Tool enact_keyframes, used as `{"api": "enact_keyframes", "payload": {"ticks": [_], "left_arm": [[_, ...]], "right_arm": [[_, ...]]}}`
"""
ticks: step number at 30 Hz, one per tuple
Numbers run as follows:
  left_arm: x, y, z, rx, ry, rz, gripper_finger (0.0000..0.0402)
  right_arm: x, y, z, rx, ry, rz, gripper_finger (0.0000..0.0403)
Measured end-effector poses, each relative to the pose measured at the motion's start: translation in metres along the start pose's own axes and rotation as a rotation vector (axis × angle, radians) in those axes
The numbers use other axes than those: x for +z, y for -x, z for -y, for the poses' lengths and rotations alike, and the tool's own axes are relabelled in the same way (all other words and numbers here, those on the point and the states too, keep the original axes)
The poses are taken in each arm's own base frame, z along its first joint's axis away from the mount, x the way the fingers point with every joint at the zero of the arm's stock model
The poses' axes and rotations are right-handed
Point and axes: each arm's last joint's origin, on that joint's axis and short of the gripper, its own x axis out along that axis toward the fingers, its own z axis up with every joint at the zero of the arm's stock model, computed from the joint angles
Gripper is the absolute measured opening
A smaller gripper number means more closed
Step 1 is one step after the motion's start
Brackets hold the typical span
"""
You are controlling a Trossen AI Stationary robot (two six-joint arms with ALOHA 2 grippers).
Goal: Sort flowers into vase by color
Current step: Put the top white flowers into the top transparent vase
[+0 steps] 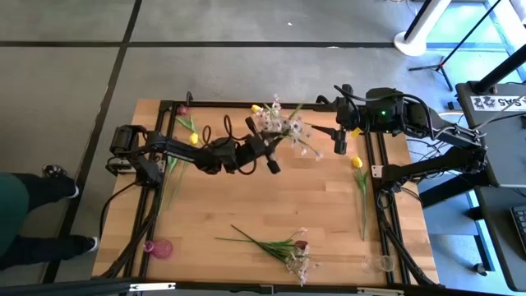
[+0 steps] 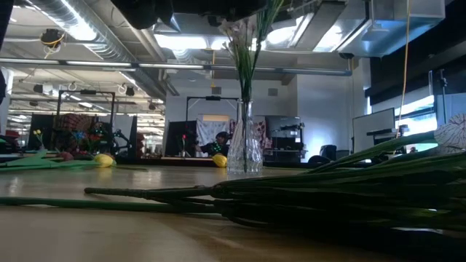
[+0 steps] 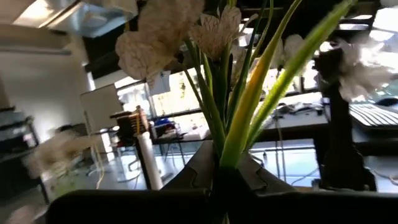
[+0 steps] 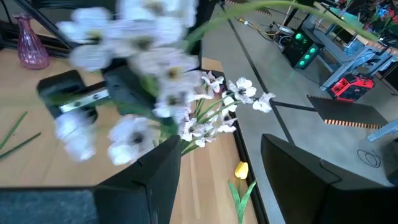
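The left claw (image 1: 274, 164) is clenched on the green stems of a white spray (image 1: 275, 123), whose blossoms stand over the far middle of the surface (image 1: 246, 205); in the left wrist view the stems (image 3: 239, 134) rise straight out from between the dark fingers (image 3: 186, 177). The right claw (image 1: 340, 146) hangs just beside those blossoms, on their right, its fingers apart and holding nothing, with the white heads blurred close in front of it in its own wrist view. A clear vase (image 2: 244, 149) with stems in it stands upright at the far middle in the low view. Yellow tulips lie flat on the surface: one at the right edge (image 1: 357, 163), one at the far left (image 1: 194, 138) and one at the far edge (image 1: 256, 108). A loose bunch of flowers (image 1: 283, 247) lies near the front edge. A pink vase (image 1: 159, 247) is at the front left and a clear vase (image 1: 380, 264) at the front right.
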Motion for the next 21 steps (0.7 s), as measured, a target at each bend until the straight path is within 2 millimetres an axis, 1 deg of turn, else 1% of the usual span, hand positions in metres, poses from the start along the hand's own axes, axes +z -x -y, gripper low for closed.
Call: {"api": "enact_keyframes", "payload": {"ticks": [4, 9, 12, 15, 21], "left_arm": [[-0.003, -0.002, -0.003, 0.032, 0.044, -0.022, 0.0010], [-0.007, -0.006, -0.011, 0.071, 0.140, -0.045, 0.0010], [-0.005, -0.007, -0.015, 0.096, 0.160, -0.017, 0.0010], [0.002, -0.005, -0.015, 0.104, 0.194, 0.040, 0.0010], [0.003, -0.001, -0.007, 0.108, 0.194, 0.023, 0.0010]], "right_arm": [[0.000, 0.000, 0.000, 0.000, -0.001, 0.000, 0.0220], [0.000, 0.000, 0.000, 0.000, -0.002, -0.001, 0.0220], [0.000, 0.000, 0.000, 0.000, -0.002, -0.001, 0.0220], [0.000, 0.000, 0.000, 0.000, -0.002, -0.001, 0.0220], [0.000, 0.000, 0.000, 0.001, -0.002, -0.003, 0.0220]]}}
